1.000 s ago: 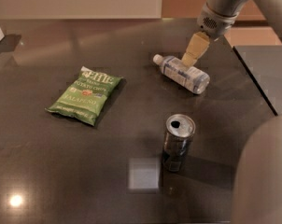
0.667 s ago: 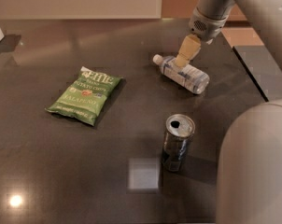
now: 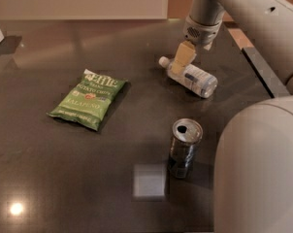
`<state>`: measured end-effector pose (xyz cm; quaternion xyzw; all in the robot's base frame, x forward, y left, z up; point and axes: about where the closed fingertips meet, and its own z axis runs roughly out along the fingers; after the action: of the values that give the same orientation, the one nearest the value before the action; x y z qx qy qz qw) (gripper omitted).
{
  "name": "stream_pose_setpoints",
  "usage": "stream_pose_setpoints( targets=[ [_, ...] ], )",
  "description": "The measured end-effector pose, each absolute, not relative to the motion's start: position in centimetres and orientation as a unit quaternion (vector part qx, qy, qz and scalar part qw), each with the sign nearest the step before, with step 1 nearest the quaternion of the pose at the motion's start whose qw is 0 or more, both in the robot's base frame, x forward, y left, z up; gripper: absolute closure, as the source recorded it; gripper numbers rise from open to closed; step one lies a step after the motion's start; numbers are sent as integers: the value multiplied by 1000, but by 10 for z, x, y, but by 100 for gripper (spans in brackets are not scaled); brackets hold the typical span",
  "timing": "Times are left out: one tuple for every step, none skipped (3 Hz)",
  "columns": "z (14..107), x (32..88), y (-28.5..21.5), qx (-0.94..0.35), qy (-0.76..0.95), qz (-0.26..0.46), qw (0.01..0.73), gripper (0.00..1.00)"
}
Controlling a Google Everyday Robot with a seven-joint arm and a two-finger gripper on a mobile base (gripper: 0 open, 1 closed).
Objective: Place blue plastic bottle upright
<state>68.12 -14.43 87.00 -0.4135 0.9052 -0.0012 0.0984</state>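
Observation:
The blue plastic bottle (image 3: 191,76) lies on its side on the dark table (image 3: 49,169), at the back right. Its white cap points to the back left. My gripper (image 3: 180,62) comes down from the arm at the top and sits right over the bottle's neck end, near the cap. Its tan fingers (image 3: 184,55) overlap the bottle's shoulder in the camera view.
An open silver drink can (image 3: 185,147) stands upright in front of the bottle. A green chip bag (image 3: 88,99) lies flat at the left. My arm's large body (image 3: 258,169) fills the lower right. The table's right edge runs to the right of the bottle.
My gripper has moved left and down along the bottle, from above its middle to its neck end. The bottle, can and bag have not moved.

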Motion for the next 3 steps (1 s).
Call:
stream_pose_setpoints(
  targets=[
    [859,680,-139,-410,908,-14,85,0],
    [850,679,-136,-408,910,-26,71,0],
    [843,678,-135,-404,912,-40,56,15]
  ],
)
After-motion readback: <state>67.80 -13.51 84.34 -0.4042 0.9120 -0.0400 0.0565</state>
